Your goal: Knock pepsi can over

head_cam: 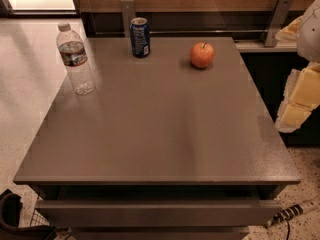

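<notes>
The pepsi can (140, 37) is dark blue with a silver top rim and a white label patch. It stands upright near the far edge of the grey table (160, 134), left of centre. My gripper (298, 100) shows at the right edge of the view, off the table's right side. It is well to the right of the can and nearer to me, touching nothing.
A clear plastic water bottle (75, 59) stands upright near the table's far left edge. A red-orange apple (202, 55) sits to the right of the can. A wall with metal brackets (277, 21) runs behind the table. A drawer front (150, 211) lies under the near edge.
</notes>
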Tool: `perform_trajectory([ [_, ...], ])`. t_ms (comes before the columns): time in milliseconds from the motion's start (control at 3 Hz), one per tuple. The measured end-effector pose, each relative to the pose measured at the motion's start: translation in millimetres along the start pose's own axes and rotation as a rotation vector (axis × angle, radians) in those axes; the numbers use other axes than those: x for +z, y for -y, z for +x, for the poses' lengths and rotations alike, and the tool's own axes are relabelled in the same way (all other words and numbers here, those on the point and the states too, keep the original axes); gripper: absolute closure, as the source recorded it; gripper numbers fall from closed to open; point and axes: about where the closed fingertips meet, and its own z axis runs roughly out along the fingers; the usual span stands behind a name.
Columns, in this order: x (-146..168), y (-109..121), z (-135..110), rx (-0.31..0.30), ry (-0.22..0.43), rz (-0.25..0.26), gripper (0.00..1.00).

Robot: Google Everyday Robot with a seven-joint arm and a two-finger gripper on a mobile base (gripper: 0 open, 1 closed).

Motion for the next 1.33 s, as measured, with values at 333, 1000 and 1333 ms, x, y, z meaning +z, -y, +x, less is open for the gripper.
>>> perform_trajectory([
  [333,0,0,0,0.000,0.000,0.000,0.00],
  [1000,57,43,-28,0.177,0.232,0.088,0.00],
  [1333,72,62,-33,0.288,0.337,0.158,0.00],
])
